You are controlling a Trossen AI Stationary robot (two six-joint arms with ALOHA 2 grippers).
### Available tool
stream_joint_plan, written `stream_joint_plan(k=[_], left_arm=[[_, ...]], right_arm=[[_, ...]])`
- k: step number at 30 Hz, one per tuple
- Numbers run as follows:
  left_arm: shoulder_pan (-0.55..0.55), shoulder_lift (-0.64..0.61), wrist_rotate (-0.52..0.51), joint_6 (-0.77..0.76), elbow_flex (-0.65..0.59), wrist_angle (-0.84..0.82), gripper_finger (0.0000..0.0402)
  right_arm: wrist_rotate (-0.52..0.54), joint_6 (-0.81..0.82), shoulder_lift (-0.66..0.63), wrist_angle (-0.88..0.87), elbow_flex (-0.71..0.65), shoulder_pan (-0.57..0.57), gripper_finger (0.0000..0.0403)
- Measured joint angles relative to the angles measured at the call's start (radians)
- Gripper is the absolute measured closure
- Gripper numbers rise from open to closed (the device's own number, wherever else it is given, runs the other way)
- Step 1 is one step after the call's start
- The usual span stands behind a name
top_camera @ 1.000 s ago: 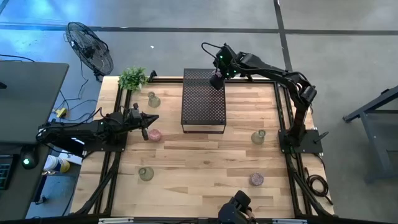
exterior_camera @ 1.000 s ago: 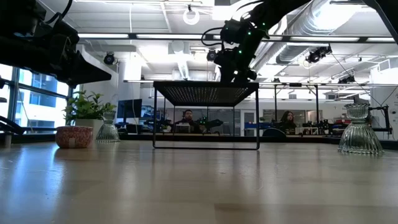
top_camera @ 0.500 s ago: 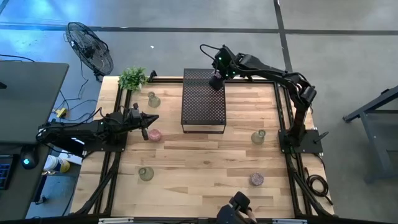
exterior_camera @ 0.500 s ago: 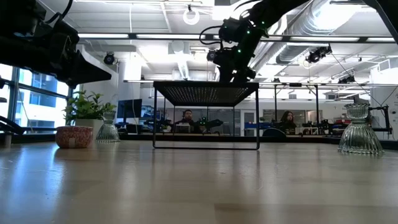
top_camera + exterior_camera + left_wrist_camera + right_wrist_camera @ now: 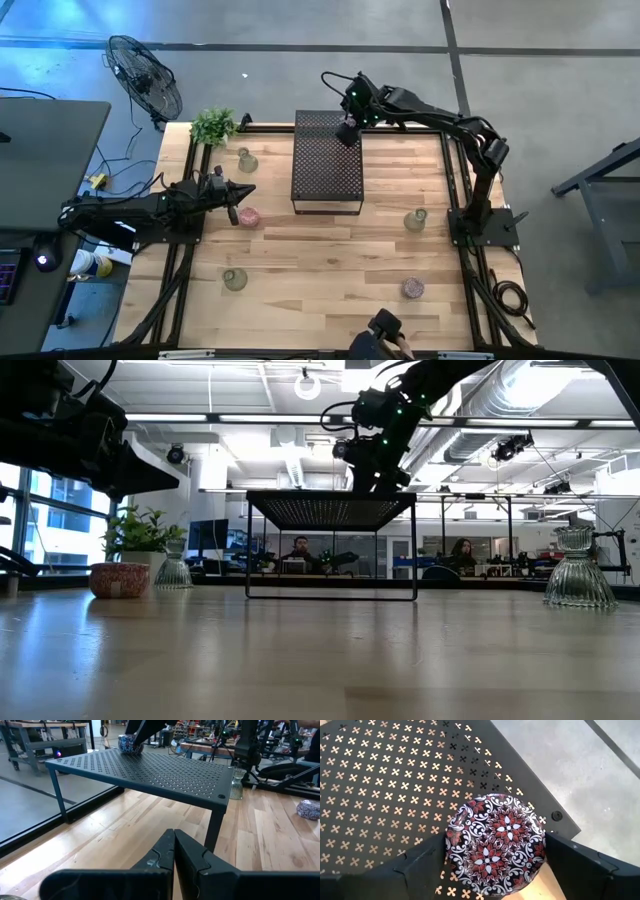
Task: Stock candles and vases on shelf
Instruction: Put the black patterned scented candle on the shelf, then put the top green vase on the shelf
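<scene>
The black perforated shelf stands at the table's far middle. My right gripper is over its far right corner, open around a candle with a patterned red-and-white lid. My left gripper is shut and empty at the left, just beyond a pink candle that stands on the table. Another candle stands near the front right. Clear vases stand on the table at the far left, front left and right. My right gripper has its two fingers open around the candle, on opposite sides of its round wall, just below the lid. The fingers come from above, pointing down. The candle stands upright, its base on the shelf's top near the far right corner.
A leafy potted plant stands at the table's far left corner. A fan stands on the floor beyond it. Most of the shelf's top is bare. Bare wood lies in front of the shelf.
My right gripper has shifted a little toward the table's left over the shelf's far right corner, with the candle between its fingers.
</scene>
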Motion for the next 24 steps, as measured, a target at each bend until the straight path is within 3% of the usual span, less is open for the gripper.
stream_joint_plan(k=[11,18,24], left_arm=[[0.000,0.000,0.000,-0.027,0.000,0.000,0.0401],[0.000,0.000,0.000,-0.036,0.000,0.000,0.0401],[0.000,0.000,0.000,-0.048,0.000,0.000,0.0401]], right_arm=[[0.057,-0.095,-0.005,0.027,0.000,0.029,0.0081],[0.191,-0.209,-0.045,0.054,0.000,0.101,0.0081],[0.185,-0.204,-0.137,0.040,0.000,0.148,0.0098]])
